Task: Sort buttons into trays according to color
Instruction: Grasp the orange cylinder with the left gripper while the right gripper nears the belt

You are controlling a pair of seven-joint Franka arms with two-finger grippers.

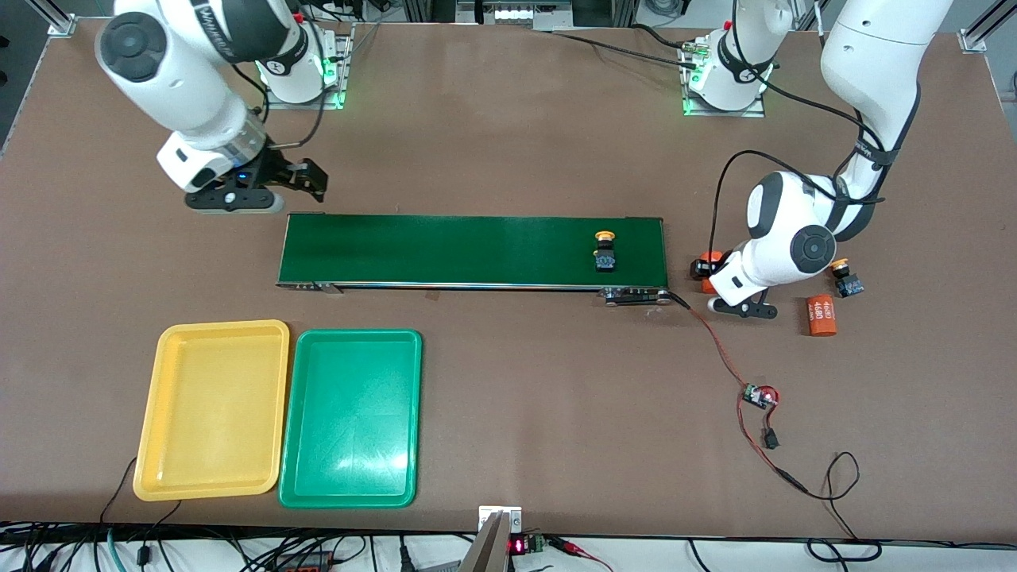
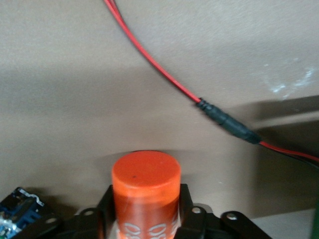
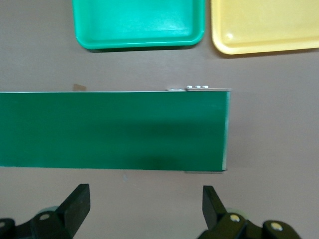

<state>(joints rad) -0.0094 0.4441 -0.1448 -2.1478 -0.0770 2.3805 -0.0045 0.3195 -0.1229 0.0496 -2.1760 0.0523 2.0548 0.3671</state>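
One yellow-capped button (image 1: 605,250) lies on the dark-green conveyor belt (image 1: 469,250), toward the left arm's end. Another yellow-capped button (image 1: 846,276) lies on the table past that end. My left gripper (image 2: 145,194) is low beside the belt's end, closing on an upright orange cylinder (image 2: 145,174) with white print, not on a button. A blue-and-black body (image 2: 17,211) shows just beside it. The yellow tray (image 1: 213,409) and green tray (image 1: 349,417) sit empty side by side. My right gripper (image 3: 144,204) hangs open over bare table by the belt's other end.
A second orange cylinder (image 1: 822,315) lies on its side near the left arm. A red-and-black wire (image 2: 164,74) runs from the belt's end to a small circuit board (image 1: 759,396). Cables trail off the table's front edge.
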